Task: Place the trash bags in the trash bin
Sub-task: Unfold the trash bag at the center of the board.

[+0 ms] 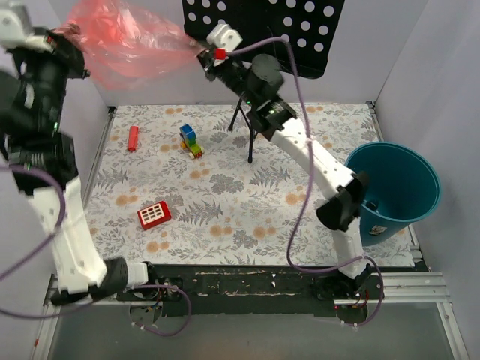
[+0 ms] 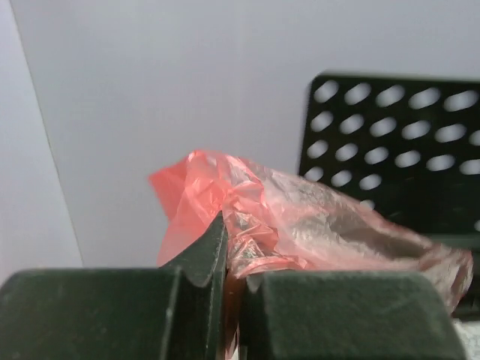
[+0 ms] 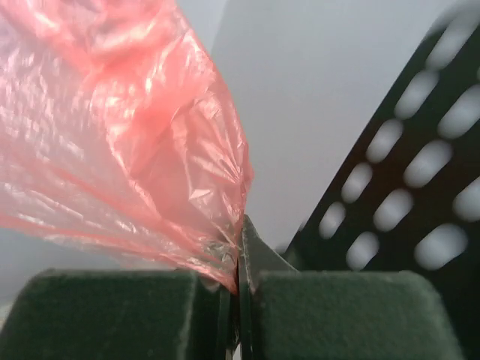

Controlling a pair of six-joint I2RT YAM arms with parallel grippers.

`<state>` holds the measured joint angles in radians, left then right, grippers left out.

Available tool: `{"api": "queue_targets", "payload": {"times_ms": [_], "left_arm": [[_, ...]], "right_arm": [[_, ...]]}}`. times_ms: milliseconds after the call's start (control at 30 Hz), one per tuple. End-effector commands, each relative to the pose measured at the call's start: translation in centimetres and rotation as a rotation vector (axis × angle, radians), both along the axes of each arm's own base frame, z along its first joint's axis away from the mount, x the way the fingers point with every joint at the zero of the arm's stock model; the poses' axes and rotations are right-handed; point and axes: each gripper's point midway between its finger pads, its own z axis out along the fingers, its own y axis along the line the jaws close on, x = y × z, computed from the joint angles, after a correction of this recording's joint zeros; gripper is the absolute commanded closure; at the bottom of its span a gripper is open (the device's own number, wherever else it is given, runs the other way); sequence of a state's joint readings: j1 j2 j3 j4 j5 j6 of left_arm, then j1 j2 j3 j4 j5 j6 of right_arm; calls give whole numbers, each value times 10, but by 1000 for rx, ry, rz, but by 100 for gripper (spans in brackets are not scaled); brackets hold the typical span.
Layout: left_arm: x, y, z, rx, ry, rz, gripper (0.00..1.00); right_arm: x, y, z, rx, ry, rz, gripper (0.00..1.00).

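The translucent red-pink trash bag (image 1: 124, 41) hangs stretched high above the table's far left, held between both grippers. My left gripper (image 1: 66, 34) is shut on the bag's left end; the film bunches between its jaws in the left wrist view (image 2: 300, 217). My right gripper (image 1: 201, 54) is shut on the bag's right end; the bag fills the left of the right wrist view (image 3: 112, 135). The teal-blue trash bin (image 1: 397, 191) stands upright at the table's right edge, its mouth facing up, far from the bag.
A black perforated stand (image 1: 289, 30) on a tripod rises at the back, just behind the right gripper. On the floral mat lie a small red cylinder (image 1: 133, 138), a coloured block toy (image 1: 190, 141) and a red block with white squares (image 1: 154, 214). White walls enclose the table.
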<state>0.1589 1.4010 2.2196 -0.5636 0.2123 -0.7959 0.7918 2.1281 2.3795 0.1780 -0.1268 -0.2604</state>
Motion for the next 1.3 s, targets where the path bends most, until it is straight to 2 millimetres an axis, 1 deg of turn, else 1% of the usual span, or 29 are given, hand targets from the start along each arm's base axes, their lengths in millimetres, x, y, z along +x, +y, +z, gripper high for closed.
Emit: {"api": "queue_targets", "payload": {"times_ms": [0,33,67,100,133,167,200,233,267,300,333,367,400,467,533,633,700,767,800,833,867,900,933,967,1033,1067,1133,1200,1267], "left_arm": [[-105,-58,65,281,-409,-198,100],[-99,-72,31,331,-347,-290,100],[-93,-86,-24,379,-247,-395,100],[-99,-104,-91,433,-137,-533,100],[-104,-118,-183,471,24,-703,100],[-137,-129,-274,486,226,-868,100],[-176,-135,-346,602,312,-1009,100],[-210,-139,-386,670,341,-1106,100],[-226,-140,-398,685,346,-1107,100],[-237,-144,-400,645,348,-1105,100],[-244,-145,-395,684,288,-1069,100],[-252,-150,-385,669,237,-1052,100],[-255,-152,-376,670,191,-1036,100],[-260,-156,-363,630,161,-1024,100],[-261,-157,-356,617,158,-1020,100],[-260,-158,-343,572,180,-1030,100],[-248,-155,-328,483,248,-1011,100],[-220,-146,-314,290,392,-923,100],[-194,-132,-307,157,478,-784,100],[-164,-112,-306,-6,574,-606,100],[-137,-83,-319,-127,681,-397,100],[-125,-65,-336,-215,788,-264,100],[-118,-57,-357,-281,897,-204,100],[-120,-60,-369,-326,966,-214,100],[-122,-62,-372,-360,971,-247,100],[-127,-61,-377,-386,1001,-234,100],[-137,-63,-393,-403,1064,-236,100],[-148,-69,-407,-419,1122,-264,100],[-152,-74,-417,-441,1169,-296,100]], "right_arm": [[-141,-78,177,300,-652,-13,99],[-142,-76,160,250,-677,-30,99],[-135,-70,118,159,-662,-39,99],[-127,-63,66,35,-623,-44,99],[-105,-37,-75,-304,-433,40,99],[-118,-41,-200,-623,-225,200,99],[-164,-69,-298,-886,-28,427,99],[-211,-99,-344,-981,119,587,99],[-253,-124,-364,-984,244,663,99],[-289,-138,-368,-959,302,725,99],[-325,-148,-364,-945,294,772,99],[-345,-155,-344,-889,252,761,99],[-361,-160,-337,-858,247,766,99],[-375,-165,-316,-789,269,754,99],[-372,-169,-305,-792,313,718,99],[-362,-167,-284,-806,271,693,99],[-355,-157,-264,-775,251,673,99],[-333,-139,-221,-654,253,582,99],[-322,-132,-205,-599,273,548,99],[-306,-125,-190,-546,290,512,99],[-285,-121,-186,-502,356,453,99],[-261,-124,-192,-478,453,385,99],[-244,-128,-212,-509,564,335,99],[-232,-137,-237,-557,687,281,99],[-220,-159,-288,-693,907,163,99],[-219,-169,-302,-724,990,139,99],[-222,-175,-314,-706,1072,150,99],[-221,-172,-307,-670,1053,154,99],[-214,-165,-300,-651,1038,161,99]]}}
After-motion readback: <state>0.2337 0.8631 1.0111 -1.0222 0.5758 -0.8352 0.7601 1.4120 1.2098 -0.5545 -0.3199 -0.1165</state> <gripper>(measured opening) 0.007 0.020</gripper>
